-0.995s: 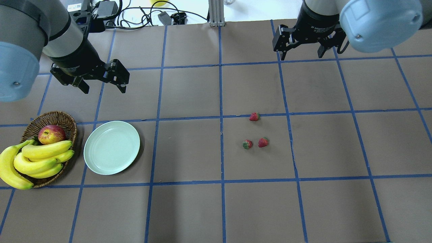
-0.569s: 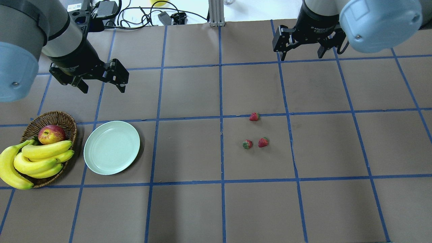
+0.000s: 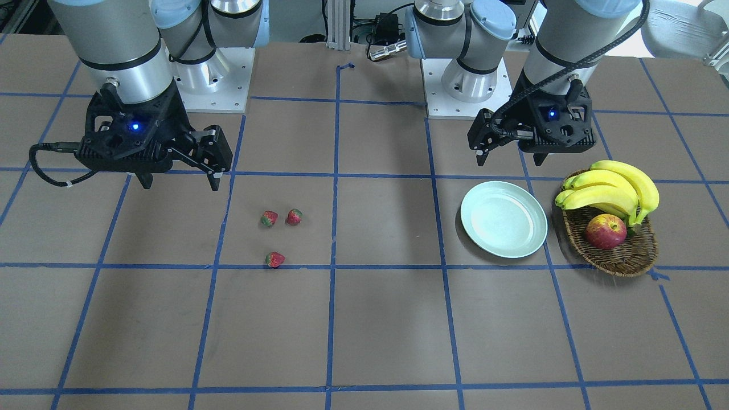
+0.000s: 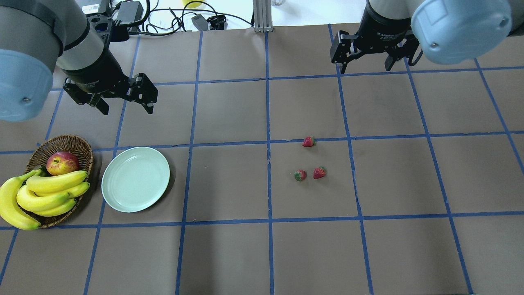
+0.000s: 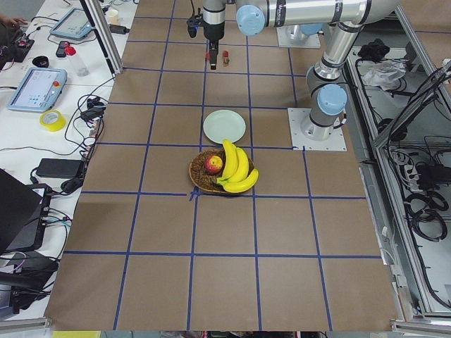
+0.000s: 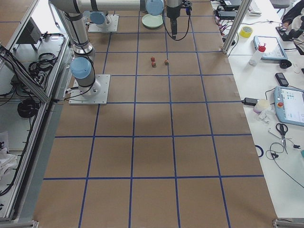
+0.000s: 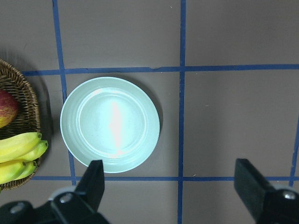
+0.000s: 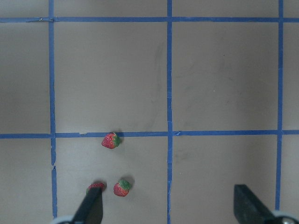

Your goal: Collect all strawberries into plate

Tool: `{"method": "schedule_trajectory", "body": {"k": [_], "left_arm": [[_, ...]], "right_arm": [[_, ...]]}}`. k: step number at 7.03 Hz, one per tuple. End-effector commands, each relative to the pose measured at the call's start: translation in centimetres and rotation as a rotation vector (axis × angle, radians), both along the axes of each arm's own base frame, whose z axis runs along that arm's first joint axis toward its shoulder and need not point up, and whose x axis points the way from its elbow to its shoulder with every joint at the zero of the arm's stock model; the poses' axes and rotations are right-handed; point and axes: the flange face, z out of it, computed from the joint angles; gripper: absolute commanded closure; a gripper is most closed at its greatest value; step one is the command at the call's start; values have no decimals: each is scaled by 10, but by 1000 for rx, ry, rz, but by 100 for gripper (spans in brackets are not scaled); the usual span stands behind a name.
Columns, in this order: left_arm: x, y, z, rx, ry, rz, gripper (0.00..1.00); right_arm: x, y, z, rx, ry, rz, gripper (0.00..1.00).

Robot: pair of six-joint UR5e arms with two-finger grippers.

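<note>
Three strawberries lie on the brown table right of centre: one farther out (image 4: 308,141) and two side by side (image 4: 300,175) (image 4: 319,173). They also show in the front view (image 3: 275,259) (image 3: 269,218) (image 3: 294,217) and in the right wrist view (image 8: 110,140) (image 8: 122,187). The mint-green plate (image 4: 135,179) sits empty at the left, also in the left wrist view (image 7: 110,124). My left gripper (image 4: 127,108) is open and empty, hovering beyond the plate. My right gripper (image 4: 365,67) is open and empty, high and beyond the strawberries.
A wicker basket (image 4: 61,143) with a bunch of bananas (image 4: 49,192) and a red-yellow apple (image 4: 62,163) stands just left of the plate. Blue tape lines grid the table. Cables and gear lie along the far edge (image 4: 163,18).
Both arms have shifted only slightly, with the grippers still open. The strawberries, plate and basket have not moved.
</note>
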Motion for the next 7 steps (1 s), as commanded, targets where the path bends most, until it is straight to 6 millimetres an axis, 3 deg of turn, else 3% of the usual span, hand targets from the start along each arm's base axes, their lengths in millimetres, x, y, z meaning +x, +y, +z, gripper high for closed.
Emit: {"method": "schedule_trajectory", "body": {"k": [1, 5, 7], "left_arm": [[5, 1, -5, 8, -2, 15, 0], [5, 0, -8, 5, -2, 17, 0], [5, 1, -10, 13, -4, 8, 0]], "right_arm": [[0, 0, 0, 1, 6, 0, 0], [-2, -2, 9, -11, 11, 11, 0], [-2, 0, 2, 7, 16, -1, 0]]}}
